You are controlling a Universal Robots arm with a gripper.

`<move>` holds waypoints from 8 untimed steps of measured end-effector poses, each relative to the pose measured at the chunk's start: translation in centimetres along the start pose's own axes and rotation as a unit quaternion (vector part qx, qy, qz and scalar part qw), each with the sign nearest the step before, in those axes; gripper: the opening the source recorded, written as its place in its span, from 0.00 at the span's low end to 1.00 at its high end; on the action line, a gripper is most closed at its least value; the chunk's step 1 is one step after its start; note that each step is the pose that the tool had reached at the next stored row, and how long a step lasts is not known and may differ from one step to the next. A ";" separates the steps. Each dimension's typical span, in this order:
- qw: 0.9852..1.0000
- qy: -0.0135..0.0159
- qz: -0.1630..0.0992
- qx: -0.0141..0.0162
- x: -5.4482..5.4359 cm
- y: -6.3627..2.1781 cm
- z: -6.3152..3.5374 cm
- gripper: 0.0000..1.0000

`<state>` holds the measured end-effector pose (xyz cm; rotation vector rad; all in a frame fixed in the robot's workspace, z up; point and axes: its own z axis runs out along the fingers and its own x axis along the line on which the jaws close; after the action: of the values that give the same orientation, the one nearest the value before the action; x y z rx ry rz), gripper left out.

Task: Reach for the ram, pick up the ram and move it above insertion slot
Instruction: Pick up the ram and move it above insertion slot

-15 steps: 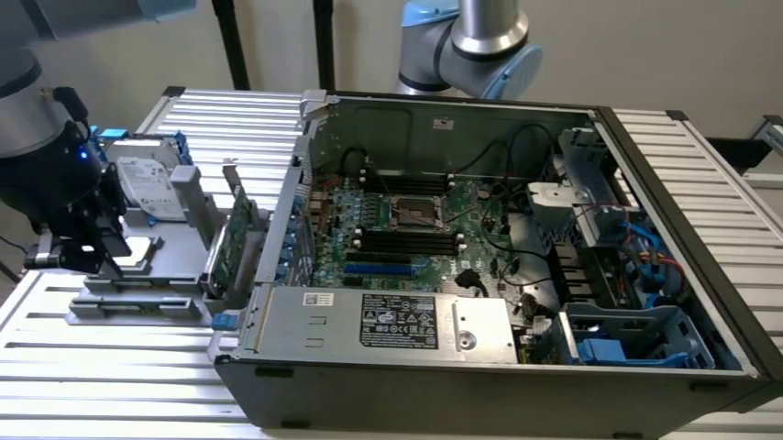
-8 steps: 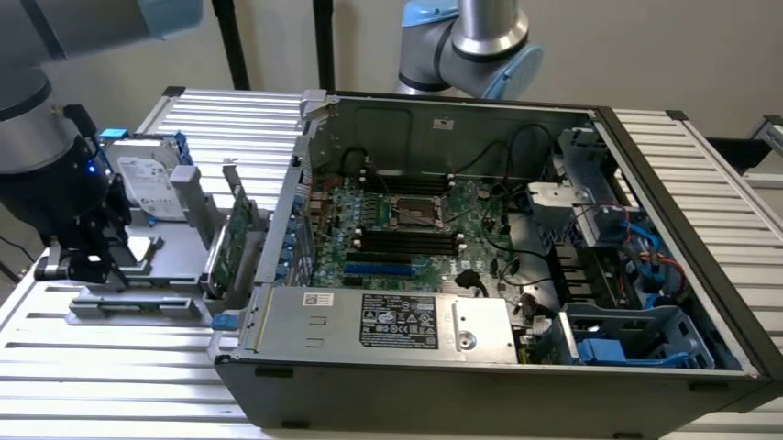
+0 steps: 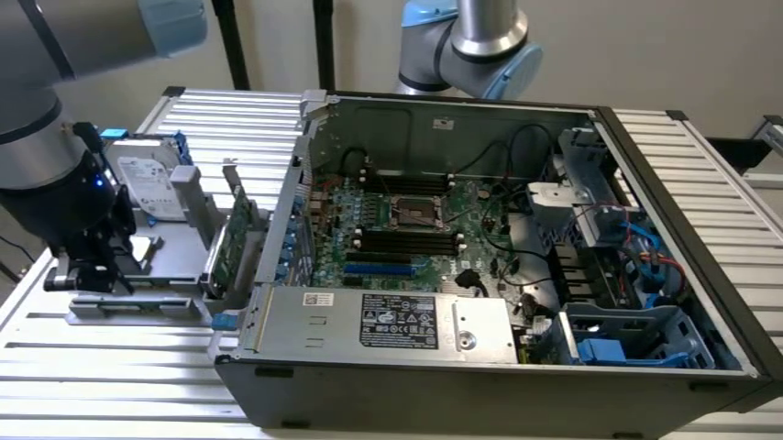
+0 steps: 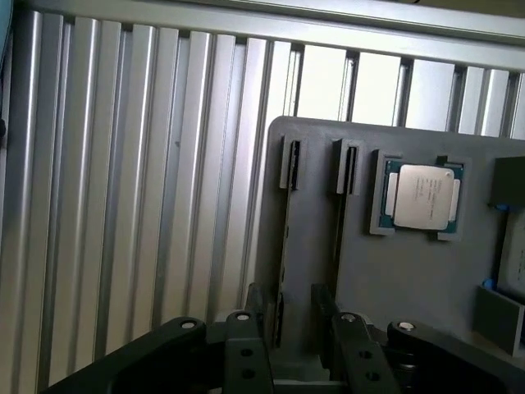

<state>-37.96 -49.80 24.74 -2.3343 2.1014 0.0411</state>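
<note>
Best handled squarely, I judge: keep the part-open gripper [image 4: 292, 318] centred so the ram [image 4: 284, 246] sits evenly between the jaws before any squeeze. The ram shows as a thin edge standing in the gray holder [image 4: 394, 279], beside the processor [image 4: 420, 195]. At the exterior view's lower left, the arm [image 3: 31, 110] points the claw straight down over that holder, outside the computer case [image 3: 490, 367].

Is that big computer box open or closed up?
Open. The computer case has no cover on its upward side, so the motherboard and power supply inside are in plain view.
</note>
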 end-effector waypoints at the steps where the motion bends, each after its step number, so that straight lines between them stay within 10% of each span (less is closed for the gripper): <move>1: 1.000 0.000 0.000 0.000 0.0 0.00 0.19 0.36; 8: 1.000 0.000 0.000 0.000 0.1 -0.02 1.46 0.36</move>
<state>-37.96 -49.89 23.28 -2.3342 2.1014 0.0411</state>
